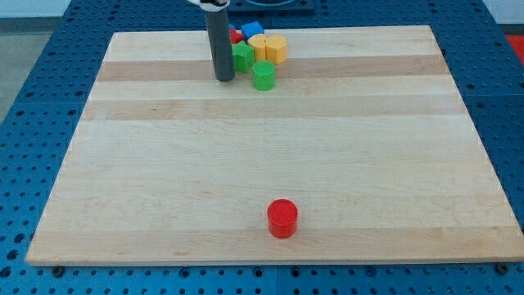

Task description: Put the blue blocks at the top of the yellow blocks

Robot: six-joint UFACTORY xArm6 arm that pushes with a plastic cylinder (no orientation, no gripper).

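My tip rests on the board near the view's top, just left of a cluster of blocks. A blue block sits at the cluster's top edge. Two yellow blocks lie just below and right of it: a yellow block and a yellow hexagonal block. A green block touches the rod's right side. A green cylinder stands below it. A red block is partly hidden behind the rod.
A red cylinder stands alone near the view's bottom centre. The wooden board lies on a blue perforated table.
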